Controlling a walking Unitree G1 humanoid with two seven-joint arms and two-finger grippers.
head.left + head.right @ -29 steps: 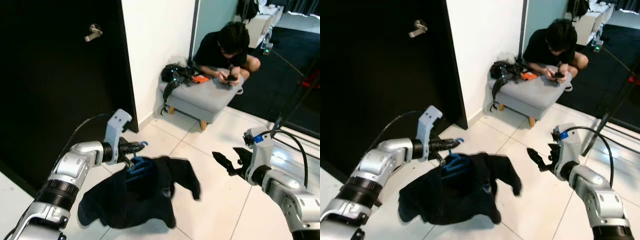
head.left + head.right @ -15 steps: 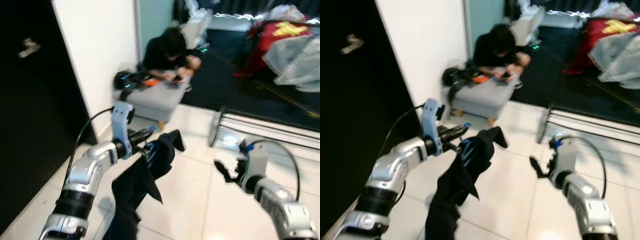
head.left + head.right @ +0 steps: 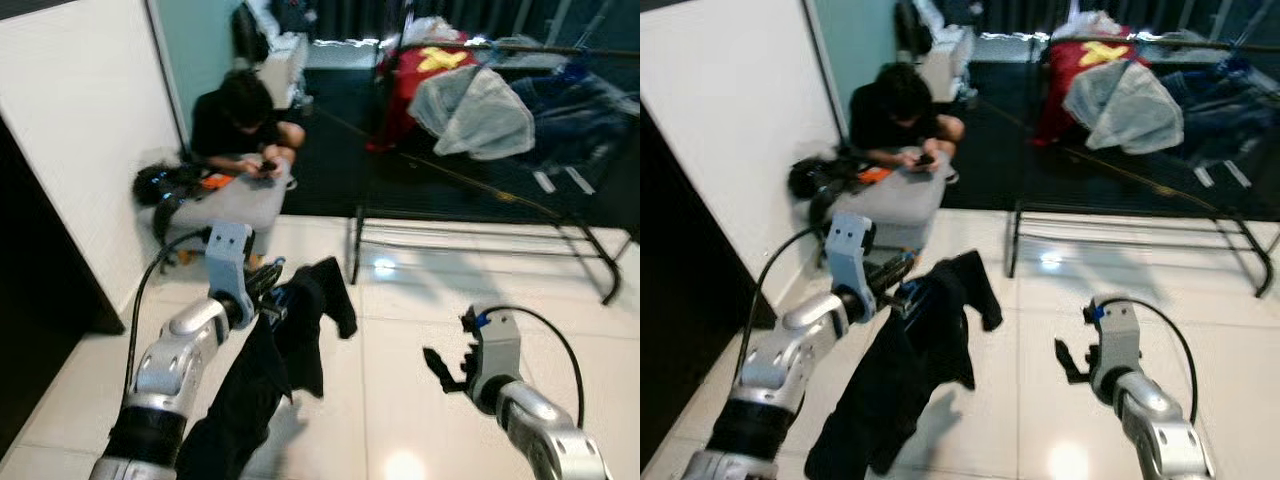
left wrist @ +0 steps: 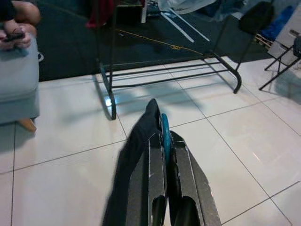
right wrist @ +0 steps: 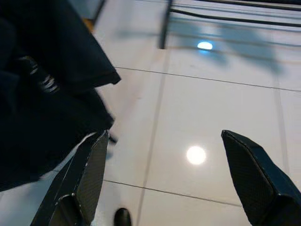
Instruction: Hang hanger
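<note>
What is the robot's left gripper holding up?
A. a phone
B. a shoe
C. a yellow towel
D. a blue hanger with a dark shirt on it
D: the left gripper is shut on the blue hanger, and the dark shirt dangles from it above the floor.

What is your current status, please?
Left gripper shut on blue hanger, dark shirt hanging. Right gripper open, empty. Clothes rack ahead.
</note>
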